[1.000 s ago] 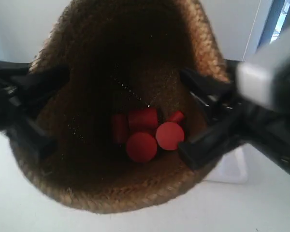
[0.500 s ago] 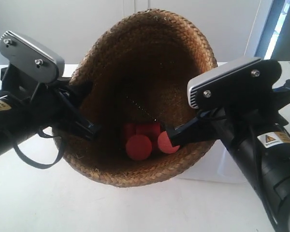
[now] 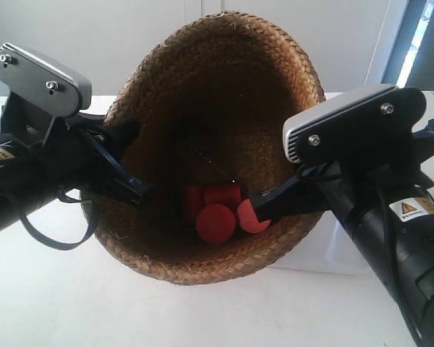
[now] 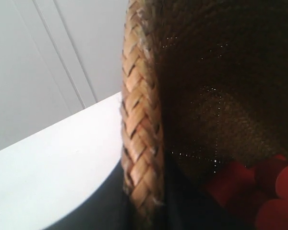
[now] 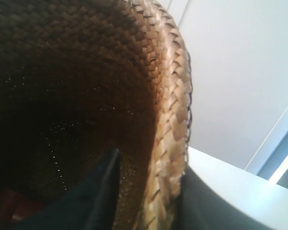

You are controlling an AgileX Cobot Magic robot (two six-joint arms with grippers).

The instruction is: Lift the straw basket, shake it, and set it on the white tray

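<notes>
The straw basket (image 3: 217, 108) hangs in the air, tilted so its mouth faces the exterior camera. Its braided rim (image 4: 139, 120) (image 5: 173, 110) is pinched from both sides. The gripper (image 3: 123, 189) of the arm at the exterior view's left is shut on one side of the rim. The gripper (image 3: 264, 204) of the arm at the exterior view's right is shut on the other side. In each wrist view, my left gripper (image 4: 146, 201) and right gripper (image 5: 149, 196) have one dark finger inside and one outside the rim. A strip of the white tray (image 3: 315, 253) shows behind the basket.
Several red cylinders (image 3: 217, 217) lie loose in the bottom of the basket, also seen as red cylinders (image 4: 259, 187) in the left wrist view. The white table (image 3: 58, 303) runs beneath. A pale wall (image 3: 94, 36) and a door frame (image 3: 401, 43) stand behind.
The basket has dropped away from the exterior camera, where it filled the view a second ago. Both arms went with it, and the red cylinders have shifted a little inside.
</notes>
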